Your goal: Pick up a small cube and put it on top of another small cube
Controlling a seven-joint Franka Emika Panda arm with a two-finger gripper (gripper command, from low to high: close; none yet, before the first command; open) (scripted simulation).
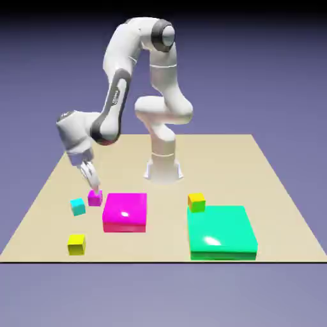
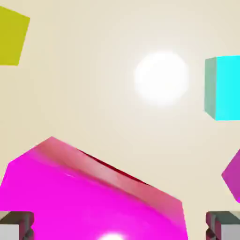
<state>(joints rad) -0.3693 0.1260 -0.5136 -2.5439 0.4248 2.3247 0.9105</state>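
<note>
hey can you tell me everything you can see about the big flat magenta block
The large magenta block is a low, wide slab with a nearly square top and slightly softened edges. Its surface looks smooth and glossy, like plastic, with a bright highlight on top; the side facing the camera looks redder. It lies flat on the table, between the small magenta cube and the green block in the exterior view, apart from both. Nothing rests on it.

Hand view: small plain magenta cube (image 2: 233, 176), small glossy cyan cube (image 2: 228, 88) cut by right edge; small yellow cube (image 2: 12, 37) by left; large flat magenta block (image 2: 84, 201) by bottom. My fingertips (image 2: 120, 226) cropped below.
</note>
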